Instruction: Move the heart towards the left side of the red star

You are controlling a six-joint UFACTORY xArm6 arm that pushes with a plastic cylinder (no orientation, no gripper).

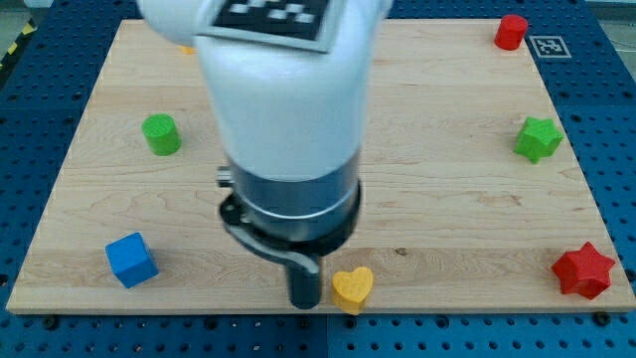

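Note:
A yellow heart [352,287] lies near the view's bottom edge of the wooden board, a little right of centre. A red star [582,270] sits at the bottom right corner, far to the right of the heart. My tip [304,302] is at the board's bottom edge, just left of the heart and close to it or touching it. The white and dark arm body hides the board's centre above the tip.
A blue cube [131,260] lies at the bottom left. A green cylinder [160,134] is at the left. A green star [538,138] is at the right. A red cylinder [511,32] is at the top right. A yellow piece [186,46] peeks out beside the arm at the top.

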